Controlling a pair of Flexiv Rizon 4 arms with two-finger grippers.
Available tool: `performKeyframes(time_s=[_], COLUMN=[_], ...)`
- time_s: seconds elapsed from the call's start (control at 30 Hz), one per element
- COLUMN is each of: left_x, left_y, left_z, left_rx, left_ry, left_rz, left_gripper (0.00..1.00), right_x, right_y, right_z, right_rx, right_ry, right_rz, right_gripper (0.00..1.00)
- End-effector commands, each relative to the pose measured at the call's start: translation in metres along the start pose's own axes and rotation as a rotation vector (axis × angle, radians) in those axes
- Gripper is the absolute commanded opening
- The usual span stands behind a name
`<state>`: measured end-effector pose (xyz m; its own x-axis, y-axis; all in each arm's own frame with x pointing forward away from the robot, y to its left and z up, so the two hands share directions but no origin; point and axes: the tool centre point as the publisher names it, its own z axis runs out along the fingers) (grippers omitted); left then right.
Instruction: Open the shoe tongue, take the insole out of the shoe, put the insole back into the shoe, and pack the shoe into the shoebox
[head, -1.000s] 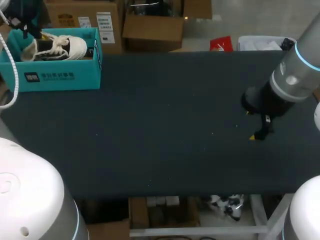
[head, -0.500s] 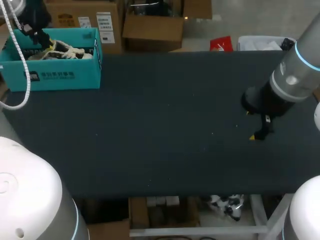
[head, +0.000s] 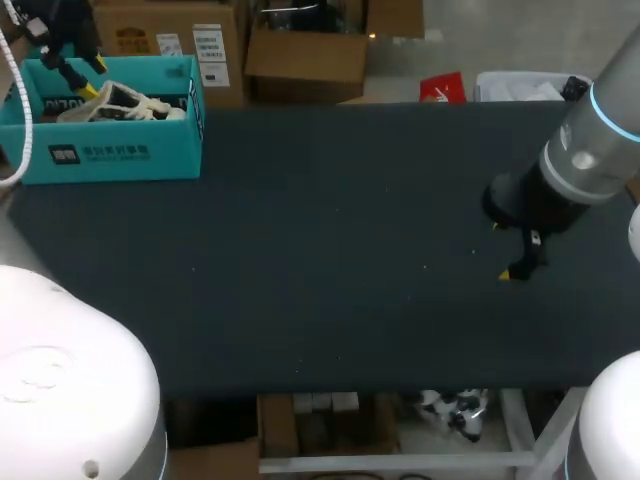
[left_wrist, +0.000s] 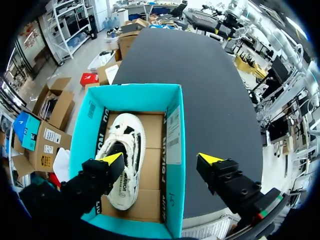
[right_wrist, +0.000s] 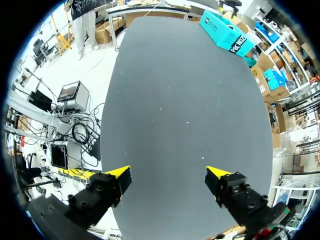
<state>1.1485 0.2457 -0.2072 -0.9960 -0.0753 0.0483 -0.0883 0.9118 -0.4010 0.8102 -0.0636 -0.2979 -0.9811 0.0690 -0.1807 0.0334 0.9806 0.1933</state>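
head overhead, wrists downward; all share shoebox (head: 100, 152)

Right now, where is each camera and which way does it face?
Head: above and behind, looking down on the table; left hand, right hand show.
Left wrist: looks down into the shoebox at the shoe; own open hand shows.
Right wrist: looks along the table; own open hand shows.
All three share the shoebox.
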Motion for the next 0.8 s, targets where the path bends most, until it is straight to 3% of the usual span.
performKeyframes(time_s=[0.03, 0.23, 0.53, 0.8], left_x=[0.039, 0.093, 0.160, 0.193], left_y=[-0.022, -0.037, -0.044, -0.049], left_z=[-0.029, -0.020, -0.001, 0.004], left_rx=[-0.099, -0.156, -0.236, -0.222], left_ry=[-0.049, -0.054, -0.102, -0.174], left_rz=[0.007, 0.009, -0.031, -0.043], left_gripper=[1.00, 1.00, 1.00, 1.00], right_x=[0.000, 0.000, 0.000, 0.000], right_y=[0.000, 0.000, 0.000, 0.000], right_z=[0.000, 0.000, 0.000, 0.000], right_rx=[0.000, 0.000, 0.000, 0.000], right_ry=[0.001, 0.001, 0.001, 0.001], right_rz=[-0.001, -0.001, -0.001, -0.001], right_gripper=[1.00, 1.00, 1.00, 1.00])
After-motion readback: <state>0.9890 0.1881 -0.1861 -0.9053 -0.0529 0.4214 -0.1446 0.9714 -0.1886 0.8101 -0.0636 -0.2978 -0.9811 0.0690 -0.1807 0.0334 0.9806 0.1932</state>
